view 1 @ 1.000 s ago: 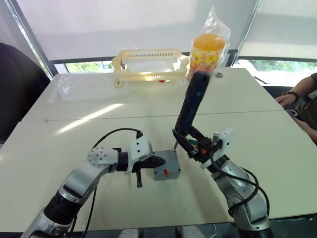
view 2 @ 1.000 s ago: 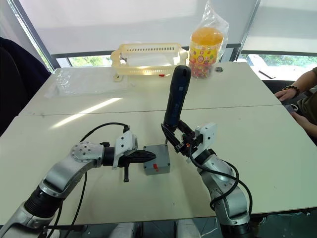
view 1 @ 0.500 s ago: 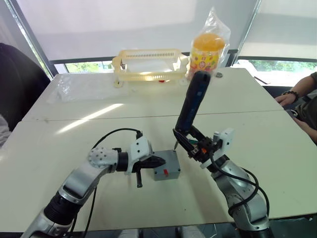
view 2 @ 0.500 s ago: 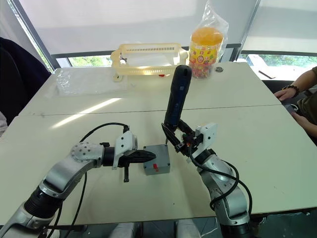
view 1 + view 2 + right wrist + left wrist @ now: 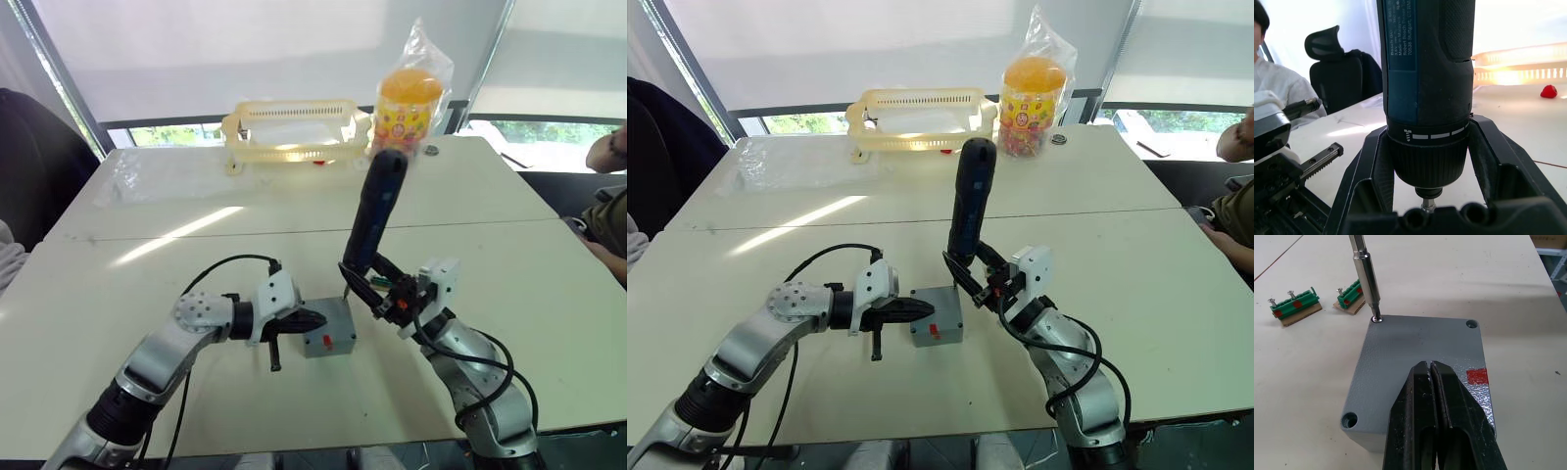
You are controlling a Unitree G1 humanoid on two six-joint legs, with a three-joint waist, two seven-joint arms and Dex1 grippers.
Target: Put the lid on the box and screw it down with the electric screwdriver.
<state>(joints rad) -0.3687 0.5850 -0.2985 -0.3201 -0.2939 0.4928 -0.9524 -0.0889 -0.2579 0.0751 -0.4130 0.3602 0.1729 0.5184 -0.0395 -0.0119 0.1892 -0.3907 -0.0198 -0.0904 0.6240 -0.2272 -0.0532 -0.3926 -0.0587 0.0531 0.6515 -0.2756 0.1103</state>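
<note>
1. Nearest the robot, the left gripper is seen with its fingers pressed together, empty, and laid flat on the lid, which is seated on the box at the near middle of the table

2. The box is judged to be rigid, light plastic that could skate on the smooth tabletop, so it is best pinned from above or steadied at its side walls, clear of the corner screw holes

3. Just beyond, the bit of the electric screwdriver is set on the screw at one far corner of the lid; two other corner holes are seen unfilled

4. The screwdriver is clamped low on its barrel by the right gripper and leans; it is judged stiff and top-heavy, so a grip near the collar is sensible

5. Farther off, two green terminal blocks lie on the table

6. At the far edge, a yellow basket and a bagged jar are seen
</note>
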